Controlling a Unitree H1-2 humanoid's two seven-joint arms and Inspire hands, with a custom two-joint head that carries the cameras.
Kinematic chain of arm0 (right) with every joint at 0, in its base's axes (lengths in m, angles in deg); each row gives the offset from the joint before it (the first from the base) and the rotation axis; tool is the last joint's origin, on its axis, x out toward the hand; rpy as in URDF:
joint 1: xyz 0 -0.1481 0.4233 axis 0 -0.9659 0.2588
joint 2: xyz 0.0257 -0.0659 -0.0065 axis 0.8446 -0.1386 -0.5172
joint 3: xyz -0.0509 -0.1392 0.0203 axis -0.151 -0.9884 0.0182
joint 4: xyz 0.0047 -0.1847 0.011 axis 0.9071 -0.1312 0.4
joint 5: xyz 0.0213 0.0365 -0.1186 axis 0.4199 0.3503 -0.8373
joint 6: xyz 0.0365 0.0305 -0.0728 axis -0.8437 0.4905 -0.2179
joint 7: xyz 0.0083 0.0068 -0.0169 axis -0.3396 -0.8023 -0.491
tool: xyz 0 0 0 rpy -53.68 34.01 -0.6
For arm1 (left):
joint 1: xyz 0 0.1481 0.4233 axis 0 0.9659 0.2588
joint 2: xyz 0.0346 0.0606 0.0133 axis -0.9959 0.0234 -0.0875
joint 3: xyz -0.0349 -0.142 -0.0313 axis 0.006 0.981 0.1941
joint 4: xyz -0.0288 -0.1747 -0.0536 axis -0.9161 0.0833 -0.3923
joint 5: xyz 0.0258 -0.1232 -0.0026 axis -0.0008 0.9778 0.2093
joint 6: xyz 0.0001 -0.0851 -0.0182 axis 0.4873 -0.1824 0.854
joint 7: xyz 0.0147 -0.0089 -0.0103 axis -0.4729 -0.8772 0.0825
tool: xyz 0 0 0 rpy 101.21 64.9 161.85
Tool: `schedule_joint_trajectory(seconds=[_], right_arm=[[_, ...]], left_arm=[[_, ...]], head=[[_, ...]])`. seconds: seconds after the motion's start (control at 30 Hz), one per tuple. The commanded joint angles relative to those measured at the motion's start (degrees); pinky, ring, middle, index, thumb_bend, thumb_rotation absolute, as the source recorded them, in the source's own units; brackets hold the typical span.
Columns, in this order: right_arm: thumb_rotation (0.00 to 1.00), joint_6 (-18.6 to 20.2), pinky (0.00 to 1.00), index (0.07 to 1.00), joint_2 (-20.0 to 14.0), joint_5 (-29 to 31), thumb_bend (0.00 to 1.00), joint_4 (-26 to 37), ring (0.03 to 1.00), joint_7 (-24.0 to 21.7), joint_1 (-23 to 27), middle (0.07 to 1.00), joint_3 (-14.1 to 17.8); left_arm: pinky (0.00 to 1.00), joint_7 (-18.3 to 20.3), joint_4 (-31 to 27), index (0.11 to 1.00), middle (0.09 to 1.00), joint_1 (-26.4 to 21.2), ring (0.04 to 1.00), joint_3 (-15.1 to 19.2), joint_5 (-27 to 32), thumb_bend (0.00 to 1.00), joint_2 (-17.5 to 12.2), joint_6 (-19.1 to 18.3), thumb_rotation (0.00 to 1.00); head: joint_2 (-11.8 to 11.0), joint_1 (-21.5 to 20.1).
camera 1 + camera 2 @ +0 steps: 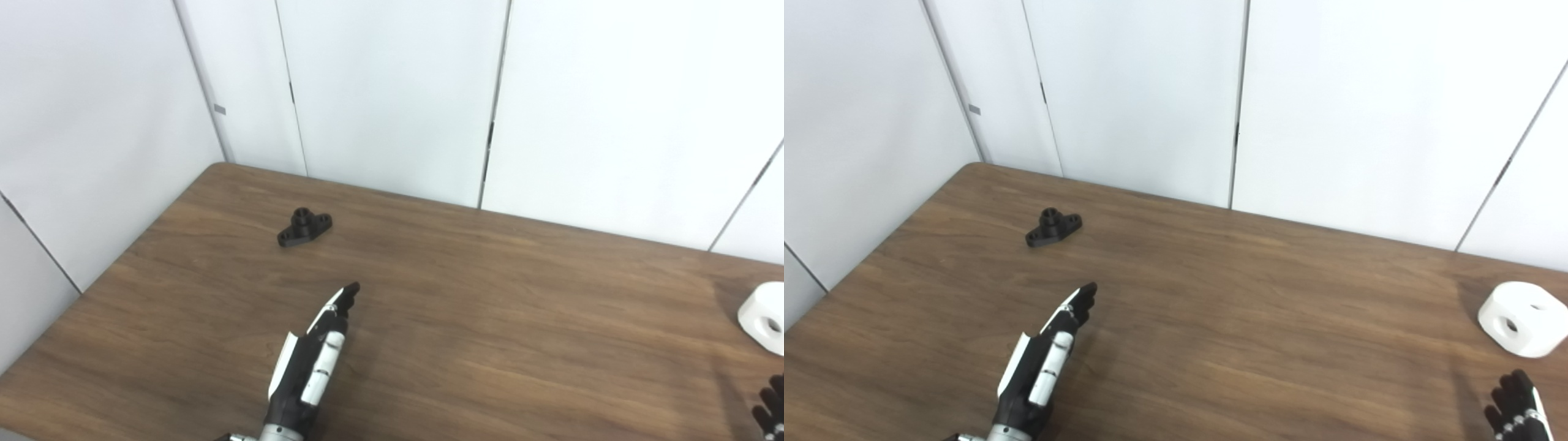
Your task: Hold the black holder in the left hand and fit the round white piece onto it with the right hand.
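Observation:
The black holder (304, 226), a small flanged part with a raised round boss, lies on the brown table (490, 318) toward the far left. My left hand (315, 352) reaches up from the bottom edge, fingers straight and together, open and holding nothing, well short of the holder. The round white piece (1522, 318), a thick disc with a side hole, rests at the table's right side. Only the fingertips of my right hand (1516, 404) show at the bottom right corner, spread and holding nothing, just below the white piece.
White wall panels (392, 92) stand close behind the table's far edge and along its left side. The table's left edge runs diagonally near the holder. Bare wood lies between the two parts.

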Motion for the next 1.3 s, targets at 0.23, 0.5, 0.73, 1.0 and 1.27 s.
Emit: schedule_joint_trajectory(seconds=[0.23, 0.5, 0.73, 1.0, 1.27], right_arm=[[1.0, -0.6, 1.0, 1.0, 0.2, 0.4, 0.73, -1.7, 1.0, 0.2, -4.0, 1.0, -0.2], [1.0, 0.7, 1.0, 1.0, 0.6, 0.3, 0.72, -0.2, 1.0, 0.7, -4.7, 1.0, -0.3], [1.0, 0.6, 1.0, 1.0, 0.6, 0.7, 0.69, -0.2, 1.0, 0.3, -4.8, 1.0, -0.4], [1.0, -0.2, 1.0, 1.0, 0.8, 1.0, 0.68, -0.5, 1.0, 0.3, -4.7, 1.0, -0.6], [1.0, 0.4, 1.0, 1.0, 1.2, 0.8, 0.66, 0.4, 1.0, 0.8, -4.9, 1.0, -0.7]], left_arm=[[0.88, -4.8, -5.4, 0.899, 0.937, 2.1, 0.928, 1.2, -12.6, 0.51, 3.4, -4.3, 0.38], [0.9, -4.7, -12.1, 0.898, 0.944, -3.7, 0.94, 6.3, -15.5, 0.63, 0.0, -15.2, 0.14], [0.96, -3.4, -11.6, 0.895, 0.947, -11.0, 0.96, 10.9, -16.6, 0.7, -3.6, -24.1, 0.25], [0.99, -1.8, -6.6, 0.886, 0.952, -18.0, 0.977, 13.3, -19.8, 0.77, -8.8, -28.7, 0.34], [0.96, -2.9, 3.2, 0.855, 0.942, -24.8, 0.976, 13.3, -24.6, 0.81, -14.1, -30.4, 0.35]], head=[[0.4, -1.1], [0.6, -1.7], [0.7, -2.0], [0.7, -2.1], [0.8, -2.2]])
